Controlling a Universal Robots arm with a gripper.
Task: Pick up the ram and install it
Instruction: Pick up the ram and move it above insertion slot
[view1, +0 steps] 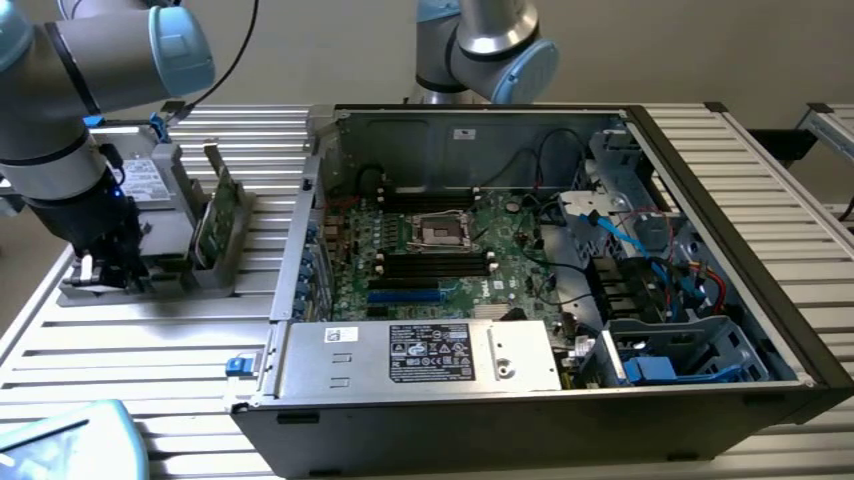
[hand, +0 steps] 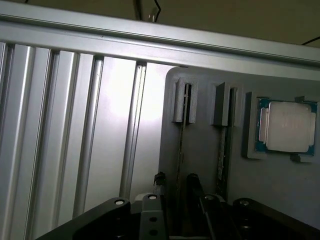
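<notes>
Quick headcount here: two ram sticks (hand: 180, 145), one gray holder (hand: 200, 145), one CPU (hand: 286, 126), one PC case (view1: 534, 420), one motherboard (view1: 501, 228), one power supply (view1: 414, 355), and two robot arms (view1: 80, 60).

Table (view1: 134, 340) is logged as silver, ribbed in parallel slats. Computer case (view1: 534, 440) is noted black outside, bare silver metal inside. Motherboard (view1: 454, 270) inside the case is marked green, with black slots and a few blue ones. Power supply (view1: 420, 355) in the case is silver, with a black-and-white label. Cables (view1: 641, 235) in the case are blue, some red. Holder (view1: 200, 272), on the exterior view's left of the case, is grey. Ram (view1: 218, 215) is seen green. Arm (view1: 80, 90) is grey with light blue caps. Gripper (hand: 176, 187) is black. Processor (hand: 287, 131) is silver, green-edged.
</notes>
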